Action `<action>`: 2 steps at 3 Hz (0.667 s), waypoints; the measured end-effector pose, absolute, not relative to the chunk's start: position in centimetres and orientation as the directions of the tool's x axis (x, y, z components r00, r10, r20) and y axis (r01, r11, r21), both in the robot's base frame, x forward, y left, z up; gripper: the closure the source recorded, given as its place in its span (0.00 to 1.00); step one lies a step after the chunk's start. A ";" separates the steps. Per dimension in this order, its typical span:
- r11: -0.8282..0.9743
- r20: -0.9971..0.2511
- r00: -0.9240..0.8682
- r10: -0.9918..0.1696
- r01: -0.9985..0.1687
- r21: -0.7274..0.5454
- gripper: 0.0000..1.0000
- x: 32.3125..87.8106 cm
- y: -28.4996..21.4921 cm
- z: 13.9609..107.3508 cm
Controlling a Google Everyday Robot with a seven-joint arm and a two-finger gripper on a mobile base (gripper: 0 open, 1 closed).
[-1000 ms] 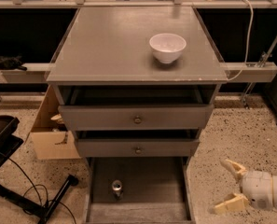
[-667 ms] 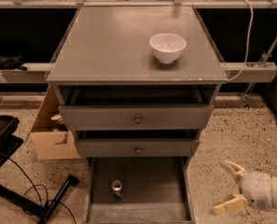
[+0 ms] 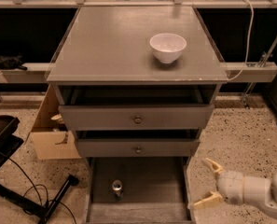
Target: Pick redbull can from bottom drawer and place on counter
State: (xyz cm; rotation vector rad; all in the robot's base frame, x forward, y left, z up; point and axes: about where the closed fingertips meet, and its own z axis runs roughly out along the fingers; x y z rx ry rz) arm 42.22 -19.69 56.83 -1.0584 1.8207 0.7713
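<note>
Camera view: silver-topped redbull can (image 3: 117, 187) upright in bottom drawer (image 3: 149, 181); empty wide-open jaws right of drawer.

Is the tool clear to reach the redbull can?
Probably yes: the bottom drawer is open, nothing covers the redbull can, and the open tool hovers just beside the drawer.

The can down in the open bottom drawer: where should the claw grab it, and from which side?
Probably grip the can across its slim sides near the top, coming from above. It stands upright, and the drawer walls box it in. The gripper hangs open beside the drawer.
</note>
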 end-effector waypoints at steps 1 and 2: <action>0.413 -0.920 -0.171 -0.353 -0.911 0.011 0.00 46.0 -17.2 50.3; 0.389 -0.932 -0.131 -0.338 -0.921 -0.011 0.00 48.7 -14.6 43.8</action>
